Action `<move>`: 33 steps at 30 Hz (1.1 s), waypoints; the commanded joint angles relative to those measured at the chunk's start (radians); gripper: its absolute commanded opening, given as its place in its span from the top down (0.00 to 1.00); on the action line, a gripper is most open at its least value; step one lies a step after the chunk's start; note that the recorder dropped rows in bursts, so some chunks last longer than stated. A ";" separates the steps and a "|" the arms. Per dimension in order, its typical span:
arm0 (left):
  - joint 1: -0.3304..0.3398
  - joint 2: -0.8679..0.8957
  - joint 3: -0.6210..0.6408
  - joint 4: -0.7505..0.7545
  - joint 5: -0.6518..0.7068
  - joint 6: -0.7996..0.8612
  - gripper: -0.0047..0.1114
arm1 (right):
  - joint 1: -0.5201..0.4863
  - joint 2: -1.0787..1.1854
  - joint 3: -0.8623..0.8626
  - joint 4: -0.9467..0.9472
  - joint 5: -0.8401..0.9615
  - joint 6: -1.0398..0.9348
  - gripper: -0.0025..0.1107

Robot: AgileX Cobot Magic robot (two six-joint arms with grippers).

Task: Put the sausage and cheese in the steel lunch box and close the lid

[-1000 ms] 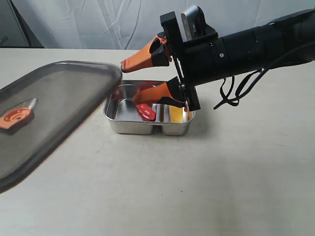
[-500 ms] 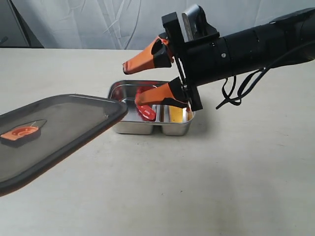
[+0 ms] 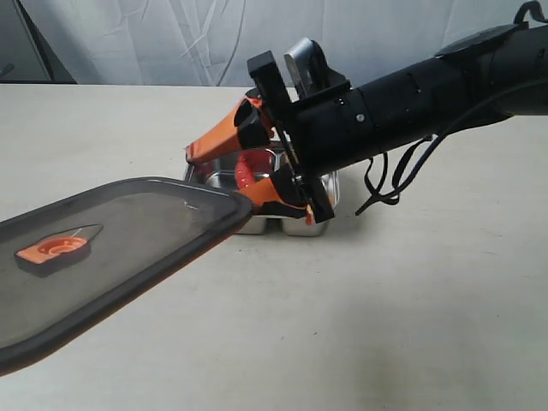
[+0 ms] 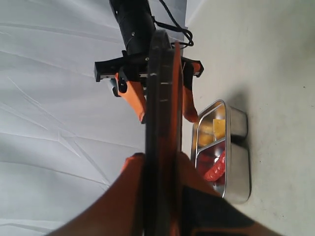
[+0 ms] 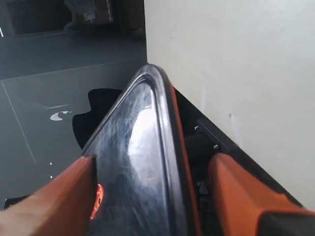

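The dark translucent lid (image 3: 128, 257) hangs tilted over the table at the left, its orange valve tab (image 3: 51, 249) showing. My left gripper (image 4: 160, 196) is shut on the lid's rim (image 4: 160, 98); it is out of the exterior view. My right gripper (image 3: 219, 176) is open, its orange fingers (image 3: 214, 141) straddling the lid's far corner (image 5: 142, 162). Behind it sits the steel lunch box (image 3: 321, 204), also in the left wrist view (image 4: 237, 162). The red sausage (image 4: 216, 169) and the yellow cheese (image 4: 215, 129) lie in separate compartments. Only a bit of the sausage (image 3: 244, 168) shows in the exterior view.
The black right arm (image 3: 411, 94) stretches in from the right above the box, with a loose black cable (image 3: 385, 184) hanging under it. The cream table (image 3: 411, 325) runs wide in front and to the right. A white curtain (image 3: 171, 34) backs the scene.
The lid has tipped flatter and moved right toward the box. My right gripper has shifted left and lower, so its open fingers now sit around the lid's corner.
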 commanded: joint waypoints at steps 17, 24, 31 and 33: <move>-0.006 -0.002 0.038 0.079 0.032 -0.001 0.96 | 0.059 0.011 -0.004 0.009 0.008 -0.072 0.98; -0.006 -0.002 0.043 0.157 0.025 -0.105 0.96 | 0.059 0.011 -0.004 0.025 0.008 -0.174 0.99; -0.006 -0.002 0.043 0.205 0.025 -0.182 0.76 | 0.059 0.011 -0.004 0.055 0.008 -0.219 0.99; -0.006 -0.002 0.043 0.197 0.025 -0.184 0.65 | 0.059 0.011 -0.004 0.080 0.008 -0.237 0.99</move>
